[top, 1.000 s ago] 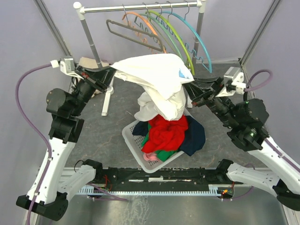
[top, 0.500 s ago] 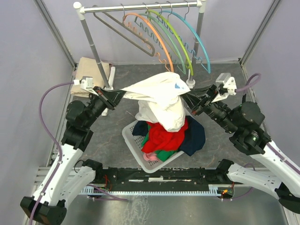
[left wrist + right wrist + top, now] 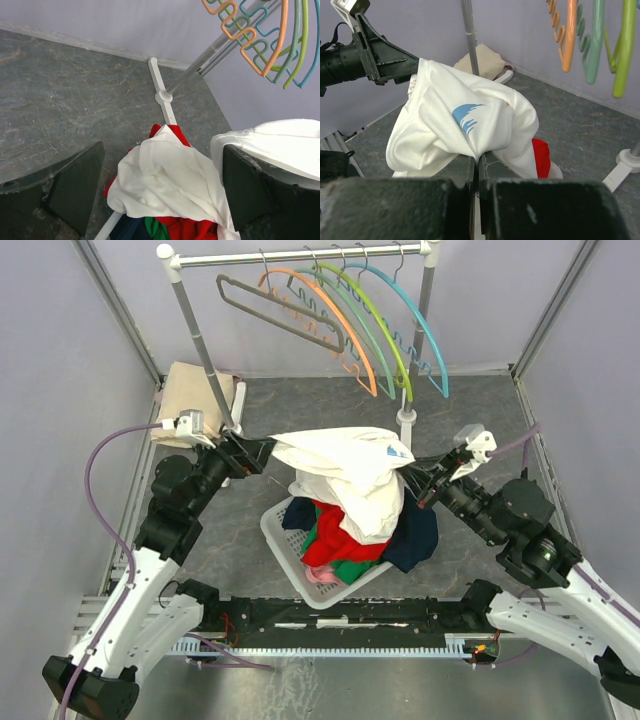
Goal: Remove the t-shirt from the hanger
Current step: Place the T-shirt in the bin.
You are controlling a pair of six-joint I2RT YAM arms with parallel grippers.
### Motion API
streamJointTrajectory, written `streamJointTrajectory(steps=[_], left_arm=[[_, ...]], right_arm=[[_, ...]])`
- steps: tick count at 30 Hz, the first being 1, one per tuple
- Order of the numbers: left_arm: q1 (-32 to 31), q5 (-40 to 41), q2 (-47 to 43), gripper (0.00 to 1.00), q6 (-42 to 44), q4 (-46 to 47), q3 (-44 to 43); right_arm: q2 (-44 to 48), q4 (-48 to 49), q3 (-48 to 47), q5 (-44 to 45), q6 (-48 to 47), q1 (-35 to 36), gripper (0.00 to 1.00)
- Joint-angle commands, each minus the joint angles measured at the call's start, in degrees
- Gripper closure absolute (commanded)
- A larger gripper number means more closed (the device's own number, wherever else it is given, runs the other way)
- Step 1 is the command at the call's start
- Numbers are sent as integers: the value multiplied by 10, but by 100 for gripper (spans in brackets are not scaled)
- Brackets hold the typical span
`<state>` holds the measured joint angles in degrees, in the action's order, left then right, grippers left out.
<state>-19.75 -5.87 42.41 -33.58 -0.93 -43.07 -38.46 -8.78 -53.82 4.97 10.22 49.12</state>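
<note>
T-shirt [image 3: 345,472] has dropped lower; left fingers [image 3: 75,186] have opened.

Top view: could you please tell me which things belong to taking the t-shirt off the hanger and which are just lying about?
Job: white t-shirt, pinched by the shut right gripper; open left gripper at its edge; empty hangers on the rail.
Lying about: beige cloth by the rack's foot; white basket heaped with red, green and navy clothes.
</note>
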Motion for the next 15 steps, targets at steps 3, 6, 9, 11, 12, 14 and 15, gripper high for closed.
streamJointTrajectory(steps=[3, 6, 9, 11, 12, 14, 15], left_arm=[[-2, 28, -11, 1, 23, 23, 26], [-2, 3, -30, 1, 17, 78, 51], [-2, -48, -38, 1, 10, 124, 63], [-2, -81, -39, 1, 6, 142, 64], [-2, -96, -40, 1, 4, 151, 65], [-2, -133, -39, 1, -2, 173, 66], [-1, -150, -39, 1, -8, 187, 68]], right_arm=[[69, 2, -12, 72, -12, 1, 98], [78, -23, -26, 108, -25, 1, 98], [69, -39, -36, 134, -34, 1, 98], [58, -43, -37, 149, -32, 1, 98], [52, -43, -38, 155, -30, 1, 98], [37, -40, -38, 158, -25, 1, 98], [30, -37, -37, 155, -24, 1, 98]])
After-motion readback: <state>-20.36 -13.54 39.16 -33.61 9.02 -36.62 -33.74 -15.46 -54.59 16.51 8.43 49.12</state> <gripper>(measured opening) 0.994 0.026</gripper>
